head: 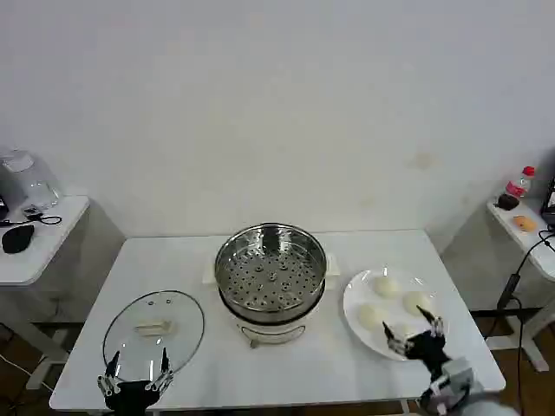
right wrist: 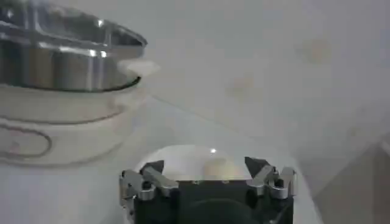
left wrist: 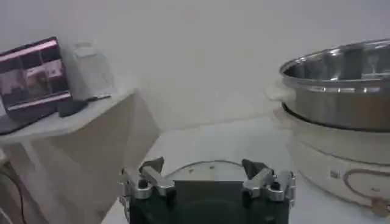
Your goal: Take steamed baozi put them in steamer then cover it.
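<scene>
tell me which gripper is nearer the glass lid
Left. The left gripper hovers at the glass lid's near edge; the right gripper is across the table, over the plate.

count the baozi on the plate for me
4 visible, all on the white plate right of the steamer: one at the far side, one on the right, one nearer the steamer. The right gripper partly hides the fourth.

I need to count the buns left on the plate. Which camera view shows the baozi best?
The head view: it looks down on the white plate beside the steamer, with four baozi lying apart. The right wrist view catches one pale bun low above the open right gripper. The left wrist view faces the steamer.
</scene>
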Robot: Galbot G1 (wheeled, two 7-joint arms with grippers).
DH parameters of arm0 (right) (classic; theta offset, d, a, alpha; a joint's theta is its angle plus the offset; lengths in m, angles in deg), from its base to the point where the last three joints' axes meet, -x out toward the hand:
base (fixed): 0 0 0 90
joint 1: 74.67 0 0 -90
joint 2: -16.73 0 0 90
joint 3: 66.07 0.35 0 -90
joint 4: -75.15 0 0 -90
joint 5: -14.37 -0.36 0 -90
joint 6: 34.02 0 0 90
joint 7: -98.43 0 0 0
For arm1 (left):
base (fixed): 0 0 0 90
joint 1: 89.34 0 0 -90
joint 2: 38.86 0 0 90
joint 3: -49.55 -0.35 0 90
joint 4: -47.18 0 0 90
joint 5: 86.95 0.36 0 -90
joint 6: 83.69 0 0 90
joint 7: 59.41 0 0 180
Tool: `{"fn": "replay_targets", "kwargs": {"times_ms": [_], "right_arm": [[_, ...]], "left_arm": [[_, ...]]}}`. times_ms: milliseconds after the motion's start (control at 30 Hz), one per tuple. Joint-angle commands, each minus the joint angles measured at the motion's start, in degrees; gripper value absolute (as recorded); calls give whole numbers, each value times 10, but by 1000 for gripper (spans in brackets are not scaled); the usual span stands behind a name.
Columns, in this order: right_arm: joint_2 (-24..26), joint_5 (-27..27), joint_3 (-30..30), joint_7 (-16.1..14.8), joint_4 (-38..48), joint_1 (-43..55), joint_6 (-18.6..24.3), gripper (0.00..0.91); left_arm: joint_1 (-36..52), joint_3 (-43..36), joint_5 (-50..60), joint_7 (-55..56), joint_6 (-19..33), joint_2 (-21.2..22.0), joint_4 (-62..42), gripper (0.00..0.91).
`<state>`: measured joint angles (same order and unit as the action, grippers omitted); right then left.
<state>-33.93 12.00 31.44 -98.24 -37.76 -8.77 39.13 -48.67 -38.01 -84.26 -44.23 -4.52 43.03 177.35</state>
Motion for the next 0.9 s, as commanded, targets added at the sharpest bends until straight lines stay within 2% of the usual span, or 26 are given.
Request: {"fn": "replay_targets", "kwargs": {"times_ms": [33, 133, 267, 300, 333, 467, 500, 533, 600, 633, 667, 800, 900], "right_arm": [[135, 51, 13, -124, 53, 101, -49, 907], [185, 104, -14, -195, 104, 166, -14, 907], [220, 176, -62, -273, 167, 244, 62, 907], [235, 192, -100, -305, 191, 280, 84, 907], [240, 194, -113, -313, 200, 297, 90, 907], [254, 188, -233, -359, 250, 421, 131, 907], [254, 197, -281, -384, 273, 463, 144, 907], [254, 199, -295, -384, 279, 470, 146, 907], [248, 190, -388, -422, 317, 549, 159, 907], [245, 188, -405, -429, 327, 565, 161, 907], [238, 187, -449, -441, 341, 599, 171, 907], [207, 183, -540, -462, 377, 679, 181, 907], [173, 188, -579, -473, 403, 710, 179, 907]], "left_arm": [[6, 14, 0, -28, -26, -6, 7, 907], [12, 11, -2, -28, -27, -4, 8, 907], [14, 11, -7, -27, -28, -7, 9, 907], [14, 12, -12, -26, -28, -9, 12, 907], [13, 13, -17, -25, -28, -10, 14, 907], [16, 16, -28, -27, -38, -13, 23, 907], [19, 16, -29, -27, -40, -12, 25, 907], [20, 16, -28, -27, -40, -12, 26, 907], [20, 15, -28, -27, -40, -11, 29, 907], [20, 15, -28, -27, -40, -11, 30, 907], [20, 15, -27, -27, -40, -10, 31, 907], [21, 16, -19, -27, -40, -5, 36, 907], [23, 16, -17, -27, -41, 0, 40, 907]]}}
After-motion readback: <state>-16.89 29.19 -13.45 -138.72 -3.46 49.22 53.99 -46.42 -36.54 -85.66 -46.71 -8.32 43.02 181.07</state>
